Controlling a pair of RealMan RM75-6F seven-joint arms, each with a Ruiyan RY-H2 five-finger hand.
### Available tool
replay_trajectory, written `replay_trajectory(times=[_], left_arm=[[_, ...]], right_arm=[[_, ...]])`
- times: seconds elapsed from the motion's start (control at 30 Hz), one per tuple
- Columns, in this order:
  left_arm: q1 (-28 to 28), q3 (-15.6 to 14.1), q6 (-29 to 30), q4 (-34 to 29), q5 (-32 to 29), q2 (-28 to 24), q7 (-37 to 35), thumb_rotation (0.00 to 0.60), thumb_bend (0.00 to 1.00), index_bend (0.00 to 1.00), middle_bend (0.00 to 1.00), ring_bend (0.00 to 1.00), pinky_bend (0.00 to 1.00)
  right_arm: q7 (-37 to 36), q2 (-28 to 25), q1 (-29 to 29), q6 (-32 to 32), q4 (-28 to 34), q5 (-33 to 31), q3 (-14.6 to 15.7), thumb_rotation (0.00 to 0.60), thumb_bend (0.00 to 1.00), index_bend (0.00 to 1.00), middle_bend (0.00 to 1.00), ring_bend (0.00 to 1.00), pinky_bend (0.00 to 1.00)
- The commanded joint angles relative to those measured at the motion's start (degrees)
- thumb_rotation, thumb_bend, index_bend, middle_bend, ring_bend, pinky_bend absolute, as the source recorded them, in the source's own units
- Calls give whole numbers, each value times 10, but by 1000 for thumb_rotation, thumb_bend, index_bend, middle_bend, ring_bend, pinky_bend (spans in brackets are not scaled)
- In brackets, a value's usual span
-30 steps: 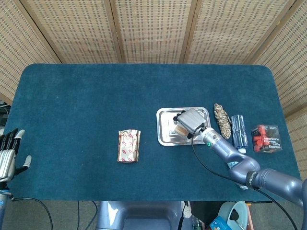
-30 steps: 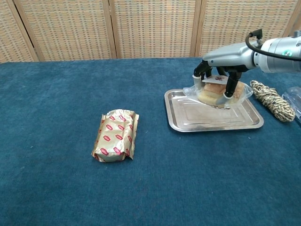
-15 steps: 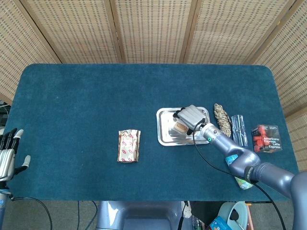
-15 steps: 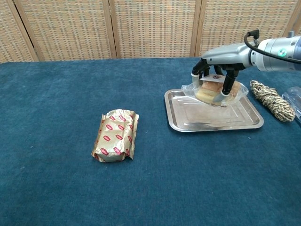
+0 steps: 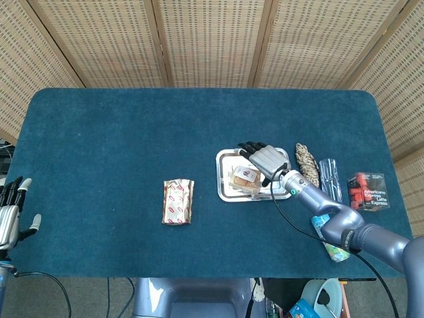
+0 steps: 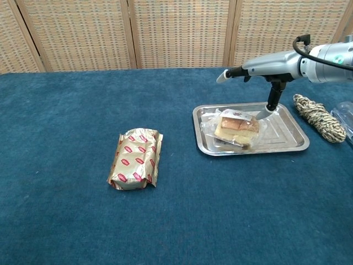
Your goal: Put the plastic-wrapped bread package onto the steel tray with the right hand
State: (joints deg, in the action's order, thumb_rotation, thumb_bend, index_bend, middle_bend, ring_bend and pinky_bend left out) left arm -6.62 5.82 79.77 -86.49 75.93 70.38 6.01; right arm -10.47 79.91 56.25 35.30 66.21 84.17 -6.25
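Observation:
The plastic-wrapped bread package [image 5: 245,179] [image 6: 237,127] lies on the steel tray [image 5: 226,190] [image 6: 287,139], toward its left half. My right hand [image 5: 262,157] [image 6: 258,67] hovers above the tray's far side with its fingers spread and nothing in it; one finger hangs down behind the bread. My left hand [image 5: 11,213] stays at the table's near left edge, fingers apart and empty; the chest view does not show it.
A gold-and-red foil packet [image 5: 177,202] [image 6: 135,158] lies left of the tray. Right of the tray are a coiled rope [image 5: 306,165] [image 6: 319,117], a clear plastic bottle [image 5: 330,179] and a red-black coffee box [image 5: 368,191].
My right hand has let go of the bread package, which dropped onto the tray. The fingers have spread open and the hand has shifted slightly at the same height. The left hand has not moved.

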Motion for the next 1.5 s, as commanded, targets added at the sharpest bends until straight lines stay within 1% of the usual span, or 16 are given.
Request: replay_trajectory(times=[0.03,0.07,0.27,0.4,0.47,0.53,0.57,0.63,0.7,0.77,0.8,0.9,0.97,1.03,1.23,1.5], left_arm=[[1,0,1,1,1,-1,-1,595,413,0,0,0,0],[1,-1,2,1,1,-2,-2,594,413,0,0,0,0],[0,-1,7,-6,10,-11,-2,595,413,0,0,0,0],[-3,-4,11,-15,23,-17,4,595,413,0,0,0,0],[-5,-5,12,-22,30,-20,10,595,413,0,0,0,0],[-8,-6,12,-26,34,-21,16,595,413,0,0,0,0],[-9,-7,13,-30,38,-22,20,596,413,0,0,0,0],[-15,-9,13,-39,51,-24,30,596,413,0,0,0,0],[-18,-11,13,-46,58,-24,40,594,413,0,0,0,0],[-21,-12,15,-54,64,-25,50,595,413,0,0,0,0],[-23,-13,15,-59,70,-26,57,595,413,0,0,0,0],[-26,-15,15,-67,76,-27,68,595,413,0,0,0,0],[-30,-18,15,-73,85,-26,76,594,413,0,0,0,0],[-31,-20,15,-75,89,-25,80,595,412,0,0,0,0],[-33,-26,20,-77,104,-21,89,595,413,0,0,0,0],[-31,-33,27,-75,116,-17,91,595,413,0,0,0,0]], right_arm=[[25,-11,-2,-7,19,-23,-4,600,190,0,0,0,60],[33,-13,-3,-6,23,-27,-5,600,192,0,0,0,60],[132,-79,-38,39,110,-70,-6,600,205,0,0,0,60],[220,-137,-81,103,201,-126,-7,600,209,0,0,0,60],[259,-170,-114,157,255,-150,-6,600,210,0,0,0,60],[276,-191,-141,198,292,-161,-3,600,210,0,0,0,60],[286,-207,-163,231,319,-166,0,600,210,0,0,0,60],[300,-241,-232,342,369,-154,13,600,210,0,0,0,60],[299,-250,-273,398,388,-136,26,600,210,0,0,0,60],[288,-253,-309,444,395,-118,35,600,210,0,0,0,60],[278,-253,-335,477,394,-105,43,600,210,0,0,0,60],[261,-247,-375,525,385,-83,54,600,210,0,0,0,60],[240,-240,-413,566,374,-71,65,600,210,0,0,0,60],[221,-233,-437,590,362,-59,70,600,211,0,0,0,60],[179,-206,-491,632,322,-35,81,600,210,0,0,0,60],[155,-172,-518,636,280,-25,79,600,210,0,0,0,60]])
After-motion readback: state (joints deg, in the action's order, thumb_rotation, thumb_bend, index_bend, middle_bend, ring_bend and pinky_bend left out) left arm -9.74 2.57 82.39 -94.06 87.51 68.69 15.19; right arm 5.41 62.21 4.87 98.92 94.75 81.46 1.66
